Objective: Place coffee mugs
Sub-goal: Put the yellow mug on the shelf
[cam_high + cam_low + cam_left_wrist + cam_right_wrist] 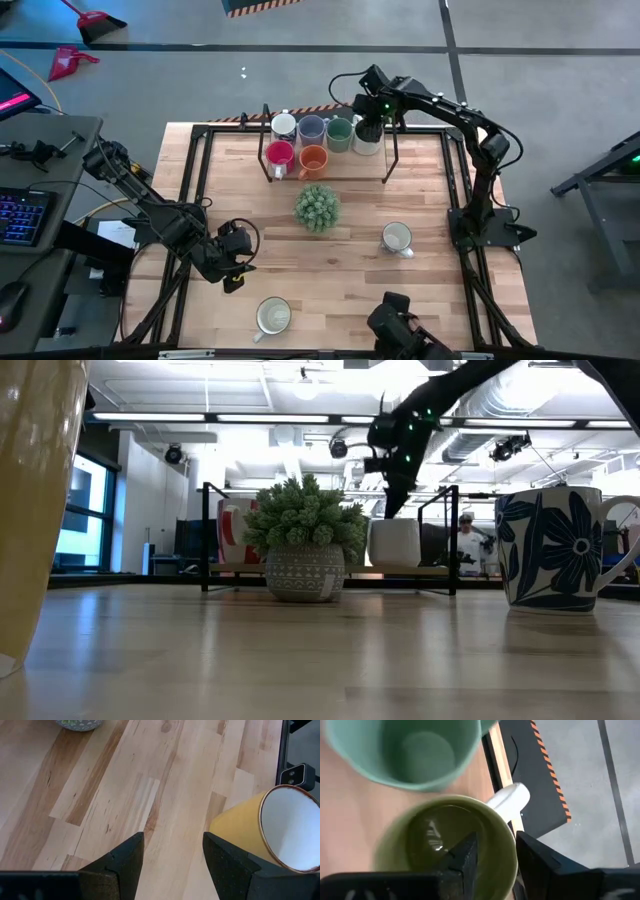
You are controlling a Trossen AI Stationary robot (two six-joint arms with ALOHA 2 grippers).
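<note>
Jaws of the right gripper [492,865] straddle the rim of the olive-green mug [445,850], one finger inside the bowl and one outside beside its pale handle; a narrow gap is visible, and whether they are pinching the wall cannot be told. Jaws of the left gripper [172,865] stand apart over bare wood and hold nothing.

Landmark: the spiky green plant [317,207] at mid-surface.

Step in hand, as judged: the olive-green mug is being set at the end of the back row on the black rack [392,160] beyond the plant. That row also carries a white mug [284,126], a pale blue mug [311,128] and a teal-green mug [339,131]. A red mug [279,154] and an orange mug [313,157] stand just in front of that row, nearer the plant.

Two mugs are off the rack: a white mug with a dark blue flower pattern [397,238], on the right arm's side of the plant, and a yellow-walled mug with a white interior [273,316] near the front edge, close to the left gripper.

Next move, as judged: if the mug is seated, spread the jaws and lift straight up, clear of the neighbouring teal-green mug, which stands just beside it.
</note>
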